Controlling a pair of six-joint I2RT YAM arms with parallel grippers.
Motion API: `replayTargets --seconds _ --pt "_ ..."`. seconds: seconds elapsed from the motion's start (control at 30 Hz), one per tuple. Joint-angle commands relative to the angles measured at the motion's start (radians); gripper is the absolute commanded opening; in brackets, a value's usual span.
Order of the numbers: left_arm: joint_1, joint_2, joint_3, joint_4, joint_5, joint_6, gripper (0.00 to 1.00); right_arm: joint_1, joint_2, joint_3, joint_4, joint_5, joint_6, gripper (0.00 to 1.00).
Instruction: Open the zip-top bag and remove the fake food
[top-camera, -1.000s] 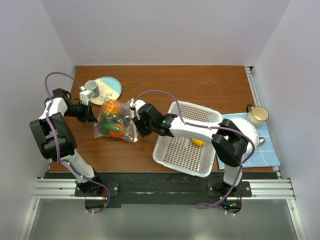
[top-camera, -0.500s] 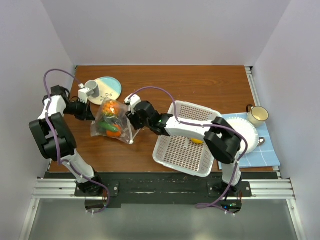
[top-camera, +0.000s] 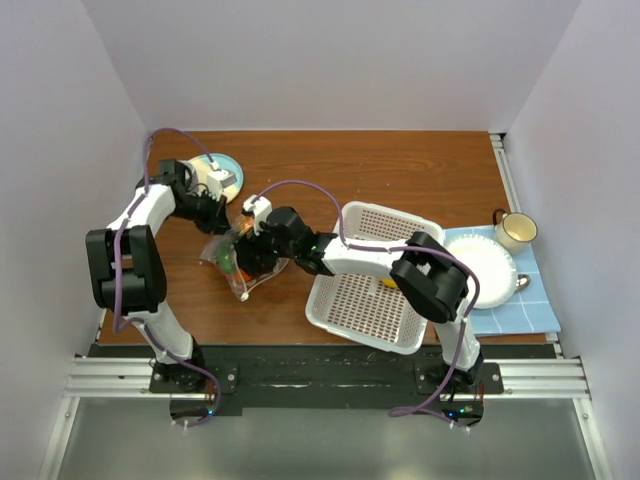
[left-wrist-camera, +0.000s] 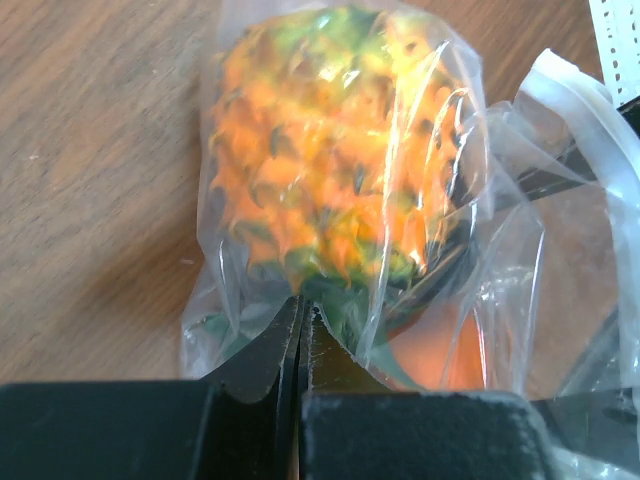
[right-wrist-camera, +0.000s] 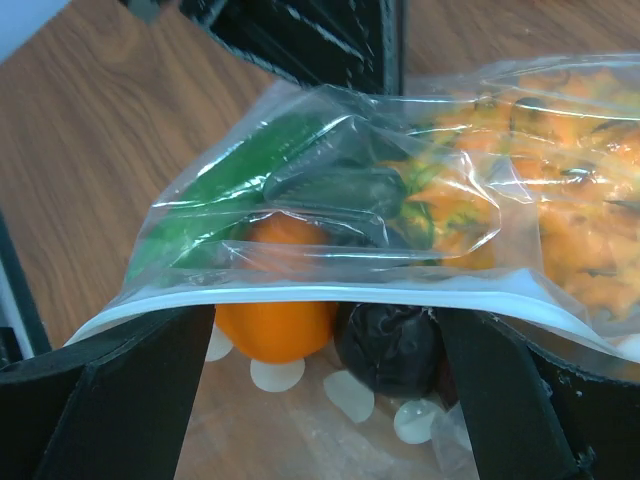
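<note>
Bag location: the zip-top bag (top-camera: 238, 268) is on the table (top-camera: 400, 170), between the two grippers and just left of the white basket (top-camera: 400, 222).
Left gripper (left-wrist-camera: 301, 305): the fingers are pressed together on a fold of bag film at the leafy end of the pineapple-like piece (left-wrist-camera: 335, 170).
Right gripper (right-wrist-camera: 325, 330): the fingers are spread wide, with the zip strip lying across the gap. No firm hold is visible.
Done: one yellow piece (top-camera: 388, 283) lies in the basket.
Left: the orange (right-wrist-camera: 275, 325), dark piece (right-wrist-camera: 390, 345), green piece (right-wrist-camera: 250, 165) and pineapple are inside the bag. Judged well short of halfway.
Mouth: whether the zip is parted cannot be told.
Long axis: runs gripper to gripper, slanting far-left to near-right in the top view.
Pointing: the zip edge faces the right gripper.
</note>
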Motion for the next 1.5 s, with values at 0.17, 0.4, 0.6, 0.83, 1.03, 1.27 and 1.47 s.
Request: replayTargets --seconds 0.17,0.4,0.6,0.83,1.03,1.27,1.47 --pt "0.005 -0.053 -0.030 -0.035 0.018 0.003 0.00 0.004 0.034 -0.021 0.093 0.046 0.008 0.99" --pt "0.005 -0.042 -0.064 -0.030 0.000 0.019 0.00 0.007 0.069 -0.027 0.013 0.255 -0.029 0.99" --pt "-0.006 -0.020 -0.059 -0.079 0.035 0.059 0.00 0.024 0.181 0.072 -0.062 0.302 -0.034 0.99" --pt "-0.038 -0.004 -0.061 -0.127 0.029 0.127 0.00 0.041 0.259 0.201 -0.188 0.605 -0.052 0.99" --pt "-0.039 0.007 -0.045 -0.126 -0.005 0.127 0.00 0.041 0.247 0.174 -0.216 0.511 -0.065 0.97" --pt "-0.039 -0.013 -0.088 -0.052 -0.058 0.096 0.00 0.041 0.137 0.020 -0.130 0.410 -0.031 0.24" --pt "-0.023 -0.005 -0.096 0.002 -0.118 0.079 0.00 0.039 -0.043 -0.085 -0.091 0.318 -0.042 0.11"
